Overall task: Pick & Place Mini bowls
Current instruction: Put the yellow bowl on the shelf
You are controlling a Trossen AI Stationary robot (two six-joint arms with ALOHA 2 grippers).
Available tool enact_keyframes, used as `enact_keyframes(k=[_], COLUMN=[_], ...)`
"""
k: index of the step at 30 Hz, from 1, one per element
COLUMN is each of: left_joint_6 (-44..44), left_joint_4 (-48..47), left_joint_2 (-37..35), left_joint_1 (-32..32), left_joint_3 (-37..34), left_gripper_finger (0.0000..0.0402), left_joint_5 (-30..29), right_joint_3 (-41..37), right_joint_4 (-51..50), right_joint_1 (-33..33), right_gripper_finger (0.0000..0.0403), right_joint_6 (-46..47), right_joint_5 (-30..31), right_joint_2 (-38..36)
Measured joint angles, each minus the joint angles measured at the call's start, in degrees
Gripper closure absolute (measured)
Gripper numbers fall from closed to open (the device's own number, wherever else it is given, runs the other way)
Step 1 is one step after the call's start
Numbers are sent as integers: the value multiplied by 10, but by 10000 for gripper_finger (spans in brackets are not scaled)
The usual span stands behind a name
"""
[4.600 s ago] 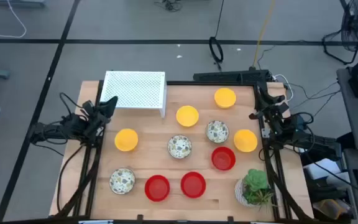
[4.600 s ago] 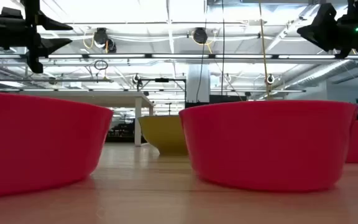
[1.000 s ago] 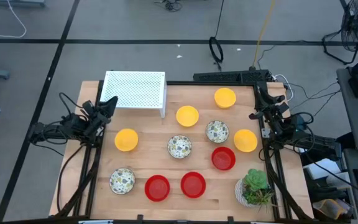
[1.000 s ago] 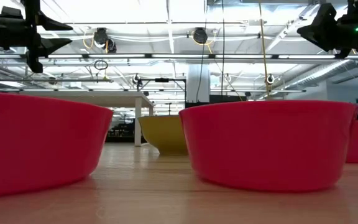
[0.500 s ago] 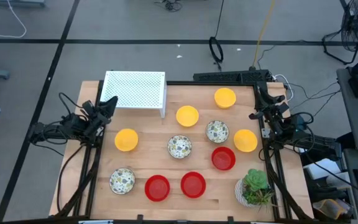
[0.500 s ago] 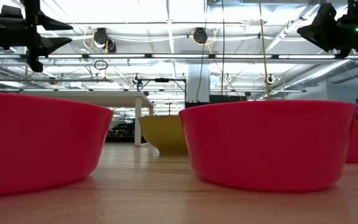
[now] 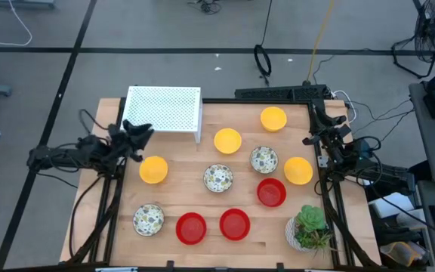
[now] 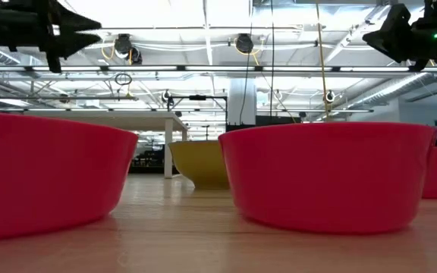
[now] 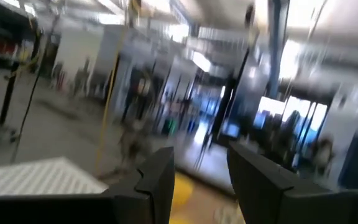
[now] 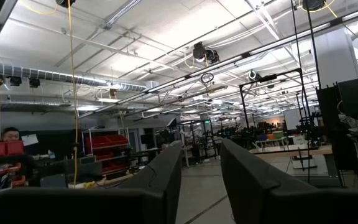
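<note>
Ten little round bowls sit right way up on the desk [image 7: 180, 185], none touching. Four yellow bowls [image 7: 227, 140] sit toward the back and sides. Three white flowery bowls [image 7: 218, 178] sit one at the front left, two in the middle. Three red bowls [image 7: 235, 224] sit near the front.
</note>
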Motion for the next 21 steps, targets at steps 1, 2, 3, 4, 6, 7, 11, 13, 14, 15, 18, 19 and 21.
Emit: enact_keyframes(k=[1, 2, 3, 4, 6, 7, 11, 13, 14, 15, 18, 19, 21], left_joint_6=[-8, -16, -25, -33, -56, -67, -100, -114, -127, -142, -190, -208, -245], left_joint_4=[-25, -49, -71, -91, -127, -140, -196, -220, -229, -238, -275, -284, -296], left_joint_2=[22, 45, 69, 94, 146, 173, 275, 319, 339, 358, 407, 421, 444], left_joint_1=[0, -1, -2, -5, -13, -18, -44, -56, -62, -68, -85, -91, -100], left_joint_3=[13, 25, 37, 50, 76, 89, 141, 162, 172, 182, 202, 206, 211], left_gripper_finger=[252, 252, 252, 252, 252, 252, 252, 252, 252, 252, 252, 252, 252], left_joint_5=[1, 5, 10, 19, 43, 55, 106, 135, 151, 167, 221, 239, 267], right_joint_3=[0, 0, 0, 0, 0, 0, 0, 0, 0, 0, 0, 0, 0], right_joint_4=[0, 0, 0, 0, 0, 0, 0, 0, 0, 0, 0, 0, 0], right_joint_1=[0, 0, 0, 0, 0, 0, 0, 0, 0, 0, 0, 0, 0], right_gripper_finger=[300, 300, 300, 300, 300, 300, 300, 300, 300, 300, 300, 300, 300], right_joint_6=[0, 0, 0, 0, 0, 0, 0, 0, 0, 0, 0, 0, 0], right_joint_5=[0, 0, 0, 0, 0, 0, 0, 0, 0, 0, 0, 0, 0], right_joint_2=[0, 0, 0, 0, 0, 0, 0, 0, 0, 0, 0, 0, 0])
